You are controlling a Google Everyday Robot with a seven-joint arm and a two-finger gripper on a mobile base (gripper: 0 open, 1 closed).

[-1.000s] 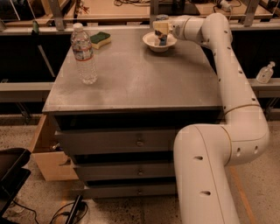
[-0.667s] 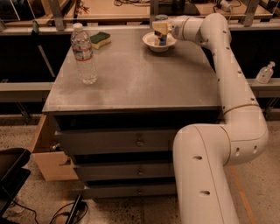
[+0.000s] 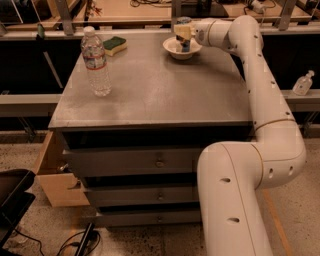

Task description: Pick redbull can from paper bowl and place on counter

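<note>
The redbull can (image 3: pixel 185 45) stands upright in the white paper bowl (image 3: pixel 170 49) at the far right of the grey counter (image 3: pixel 160 92). Its silver top shows above my gripper and its blue base below. My gripper (image 3: pixel 183 32) reaches in from the right, and its pale fingers are closed around the can's middle. The can's base still sits inside the bowl.
A clear water bottle (image 3: pixel 96 62) stands at the counter's left. A green-and-yellow sponge (image 3: pixel 114 45) lies at the far left corner. A wooden tabletop (image 3: pixel 140 10) runs behind. A drawer (image 3: pixel 50 172) hangs open low on the left. My white arm (image 3: pixel 260 100) runs along the counter's right side.
</note>
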